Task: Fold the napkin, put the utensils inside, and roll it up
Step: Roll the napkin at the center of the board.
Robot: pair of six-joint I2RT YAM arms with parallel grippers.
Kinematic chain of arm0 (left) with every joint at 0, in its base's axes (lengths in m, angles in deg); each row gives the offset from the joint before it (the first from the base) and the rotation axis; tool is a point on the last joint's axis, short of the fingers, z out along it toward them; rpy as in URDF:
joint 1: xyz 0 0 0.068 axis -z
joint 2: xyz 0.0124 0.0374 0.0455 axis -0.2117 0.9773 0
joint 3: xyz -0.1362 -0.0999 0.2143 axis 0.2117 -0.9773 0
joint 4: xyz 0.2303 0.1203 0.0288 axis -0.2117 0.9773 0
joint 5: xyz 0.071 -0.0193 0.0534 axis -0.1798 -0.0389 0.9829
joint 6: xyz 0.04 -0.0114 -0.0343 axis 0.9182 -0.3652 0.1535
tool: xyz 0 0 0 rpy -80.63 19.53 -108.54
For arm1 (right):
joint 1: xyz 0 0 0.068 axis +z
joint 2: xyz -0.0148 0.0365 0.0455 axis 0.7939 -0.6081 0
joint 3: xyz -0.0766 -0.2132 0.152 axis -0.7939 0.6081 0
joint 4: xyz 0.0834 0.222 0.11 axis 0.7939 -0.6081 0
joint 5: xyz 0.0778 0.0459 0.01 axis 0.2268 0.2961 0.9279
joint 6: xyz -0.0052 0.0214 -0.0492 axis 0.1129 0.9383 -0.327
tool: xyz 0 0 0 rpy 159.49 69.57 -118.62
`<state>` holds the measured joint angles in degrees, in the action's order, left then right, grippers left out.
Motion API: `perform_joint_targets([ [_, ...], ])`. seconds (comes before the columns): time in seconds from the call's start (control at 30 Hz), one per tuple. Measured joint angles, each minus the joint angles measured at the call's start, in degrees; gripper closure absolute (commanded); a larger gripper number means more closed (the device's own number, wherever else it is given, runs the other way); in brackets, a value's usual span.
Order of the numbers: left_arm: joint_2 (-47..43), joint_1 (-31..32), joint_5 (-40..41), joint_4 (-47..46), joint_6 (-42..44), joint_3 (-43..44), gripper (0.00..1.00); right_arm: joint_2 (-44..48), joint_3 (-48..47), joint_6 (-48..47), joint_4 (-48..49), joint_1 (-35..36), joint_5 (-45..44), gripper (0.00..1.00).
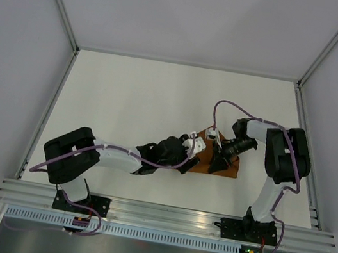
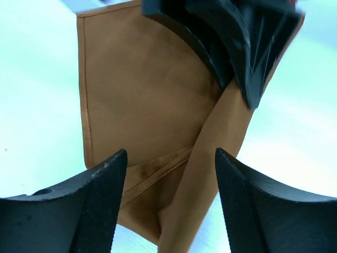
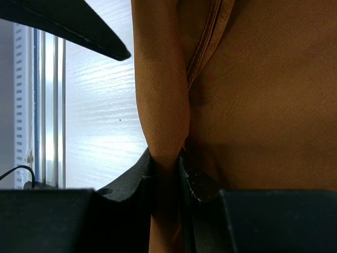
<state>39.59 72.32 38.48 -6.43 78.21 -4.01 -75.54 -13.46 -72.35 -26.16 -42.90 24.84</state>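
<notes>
Top external: left gripper (image 1: 193, 147) over the left edge of the napkin (image 1: 230, 170), fingers apart, gripping nothing. Napkin lies folded, right of centre on the table (image 1: 129, 94). Right gripper (image 3: 166, 158) clamped on a raised napkin fold.

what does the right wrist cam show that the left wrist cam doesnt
Only the right wrist view: the right tool up close, shut on a raised fold of the napkin, and the rail at the table edge. Only the left wrist view: the left tool open with nothing between its fingers, and the napkin's stitched left hem. Both: the napkin, the pinched fold and the white table.
</notes>
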Motion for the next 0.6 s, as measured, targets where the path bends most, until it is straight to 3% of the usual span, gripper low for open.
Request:
perform_joint_targets([
  [0.33,5.92,3.65,-2.19,-16.55,17.86,-5.62,0.19,-1.79,-1.25,0.02,-2.67,-0.09,0.0,0.83],
  [0.6,10.23,6.54,-4.46,-19.65,24.85,-5.44,0.2,-2.34,-1.75,0.35,-3.1,-0.13,0.04,0.83],
])
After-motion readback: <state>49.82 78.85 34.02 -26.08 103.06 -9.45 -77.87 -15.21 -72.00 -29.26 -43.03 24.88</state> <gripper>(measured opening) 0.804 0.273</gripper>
